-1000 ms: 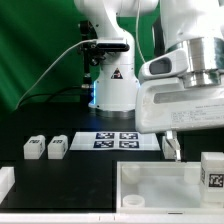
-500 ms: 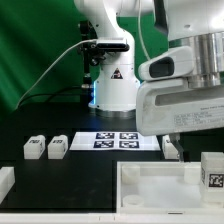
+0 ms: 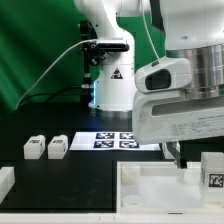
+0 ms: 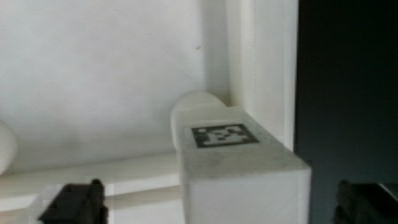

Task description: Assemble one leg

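A leg (image 4: pixel 228 160), a white block with a square marker tag on its face, stands at the corner of the large white tray-like part (image 4: pixel 89 90). In the wrist view my gripper (image 4: pixel 217 203) is open. Its dark fingertips (image 4: pixel 73 203) stand wide apart on either side of the leg and do not touch it. In the exterior view the same leg (image 3: pixel 212 172) stands at the right edge, on the tray part (image 3: pixel 160 188), with the gripper (image 3: pixel 172 152) just above and to its left. Two more legs (image 3: pixel 33 147) (image 3: pixel 57 147) lie on the black table at the left.
The marker board (image 3: pixel 118 140) lies at the table's middle, in front of the robot base (image 3: pixel 112 85). A white part (image 3: pixel 5 182) sits at the exterior view's lower left corner. A green backdrop stands behind.
The arm has turned the hand but otherwise hardly moved it. The legs and the tray part have not moved.
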